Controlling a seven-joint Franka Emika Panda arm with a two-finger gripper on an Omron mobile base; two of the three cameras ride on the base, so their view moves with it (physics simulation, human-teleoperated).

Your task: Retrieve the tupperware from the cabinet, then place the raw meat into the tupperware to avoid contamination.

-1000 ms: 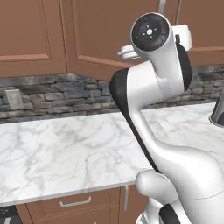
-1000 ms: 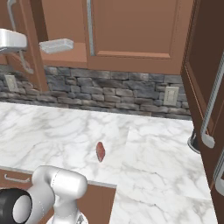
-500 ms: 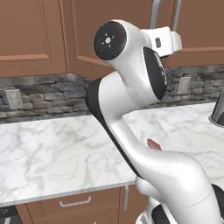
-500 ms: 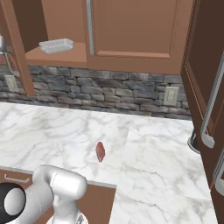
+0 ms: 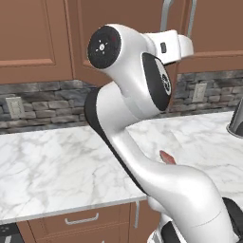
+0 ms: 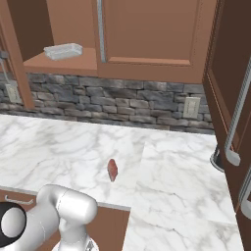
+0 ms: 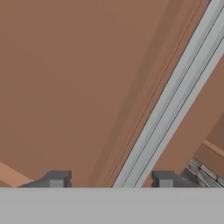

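Note:
The tupperware sits on the bottom shelf of the open cabinet, a shallow clear box. On the marble counter lies the raw meat, a small red slab, partly hidden behind my arm in the left base view. My gripper is raised against the cabinet doors, beside their silver handles. In the hand view the gripper is open, its fingertips wide apart. A silver bar handle runs diagonally across the brown door, close in front.
A door with a long handle stands closed at the right, over a dark round vessel. Stone backsplash with outlets runs behind the counter. Drawers sit below the counter edge.
My arm has swung left, with the hand staying high by the cabinet handles. In the right base view the left cabinet door stands wider, the shelf shows more, and the hand has slid off the left edge.

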